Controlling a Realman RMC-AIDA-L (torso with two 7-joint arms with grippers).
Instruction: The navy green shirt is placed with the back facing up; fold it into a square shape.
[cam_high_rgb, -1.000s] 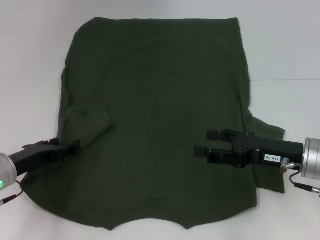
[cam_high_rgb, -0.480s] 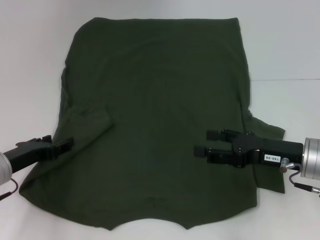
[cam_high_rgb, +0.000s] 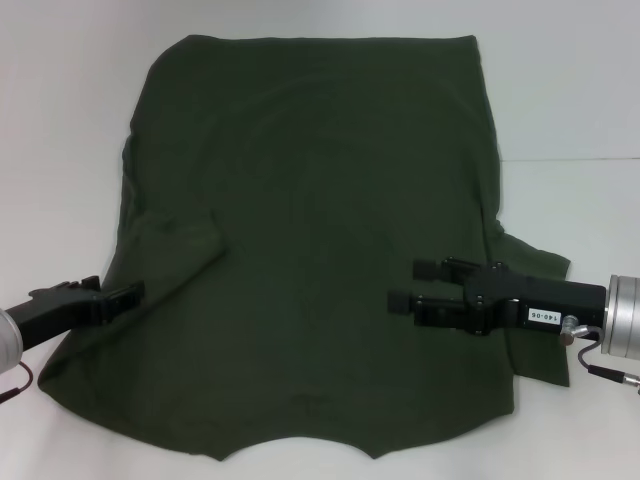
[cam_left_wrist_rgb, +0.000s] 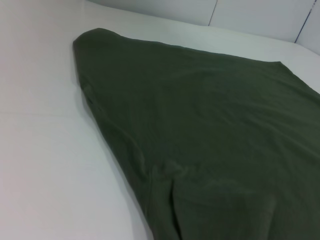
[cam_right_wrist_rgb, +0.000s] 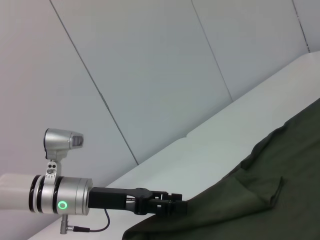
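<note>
Olive-green, matte cloth: the navy green shirt (cam_high_rgb: 310, 250) lies spread nearly flat on the white counter (cam_high_rgb: 60, 120), covering most of the middle of it. Its far edge runs straight and even. The near edge is wavy, with a shallow notch at its middle, and almost reaches the counter's near limit. On the robot's left side the sleeve is folded in over the body, leaving a soft ridge and a few creases; that side edge slants outward toward the near corner. On the right side a sleeve flap sticks out past the body onto bare counter.

Left pincer (cam_high_rgb: 132, 293) sits low at the shirt's left edge, its tip just over the cloth margin beside the folded sleeve. Its fingers are parted. The right wrist view shows it (cam_right_wrist_rgb: 177, 207) at that same hem.

Right pincer (cam_high_rgb: 405, 285) reaches in over the shirt's right half, jaws parted, nothing between them, two fingers pointing toward the middle of the shirt.

Open white counter lies on the left, the right and beyond the far edge; little on the near side.
</note>
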